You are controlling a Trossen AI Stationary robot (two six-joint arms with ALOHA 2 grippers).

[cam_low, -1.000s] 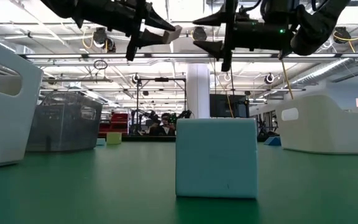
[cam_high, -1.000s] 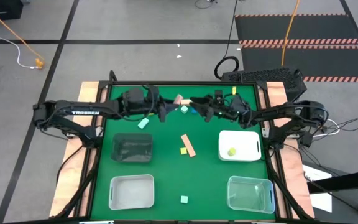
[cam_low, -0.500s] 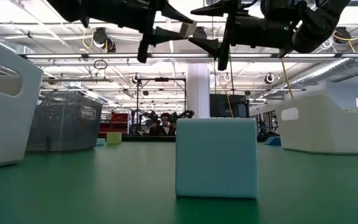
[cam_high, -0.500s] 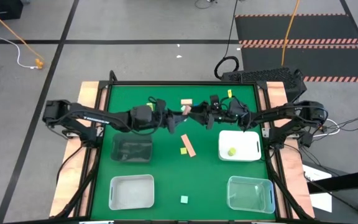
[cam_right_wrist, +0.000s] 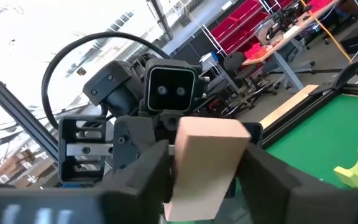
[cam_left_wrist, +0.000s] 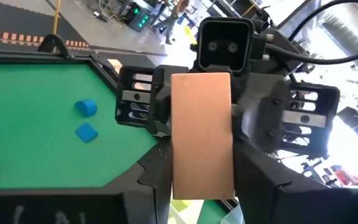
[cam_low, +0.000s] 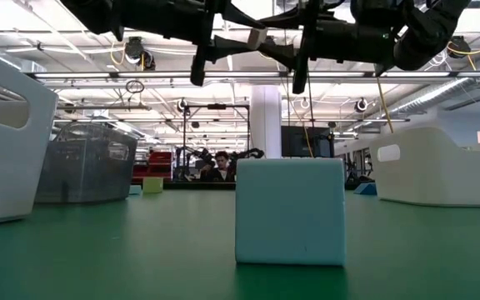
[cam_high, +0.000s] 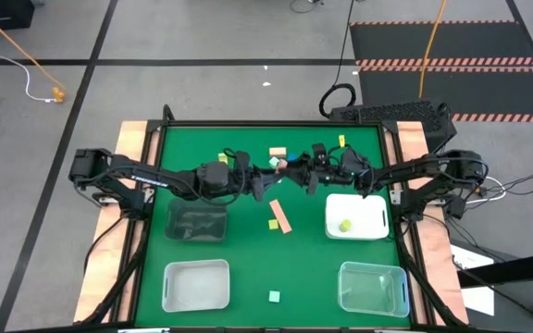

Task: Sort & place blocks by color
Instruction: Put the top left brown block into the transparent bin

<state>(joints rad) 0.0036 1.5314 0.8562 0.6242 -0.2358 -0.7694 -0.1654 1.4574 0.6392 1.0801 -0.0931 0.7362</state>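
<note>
A salmon-tan bar [cam_high: 280,165] hangs in the air over the table's far middle, between my two grippers, which face each other. My left gripper [cam_high: 266,178] is shut on it. My right gripper [cam_high: 296,174] is open. Its fingers [cam_low: 280,57] stand above and below the bar's free end [cam_low: 259,37]; I cannot tell whether they touch it. Another salmon bar [cam_high: 280,217] and a yellow-green block [cam_high: 273,223] lie flat mid-table. A mint cube [cam_high: 274,296] stands near the front edge. Blue blocks [cam_left_wrist: 86,107] lie on the green mat. My left gripper pinches the salmon-tan bar between its two fingers [cam_left_wrist: 157,177], on the two long sides of the bar. The fingers come level from the table's left and lie across the bar. The bar lies crosswise between the tips of both grippers, clear of the table.
A white tray [cam_high: 378,227] at the right holds a yellow-green piece [cam_high: 345,225]. A dark tray [cam_high: 197,220] is at the left, a white bin [cam_high: 195,285] at the front left and a clear bin [cam_high: 373,287] at the front right. More blocks [cam_high: 278,151] lie near the far edge.
My left gripper has carried the salmon-tan bar toward the table's right, up to my right gripper. The bar's free end now stands between the right gripper's open fingers. The bar has stayed level and clear of the table.
</note>
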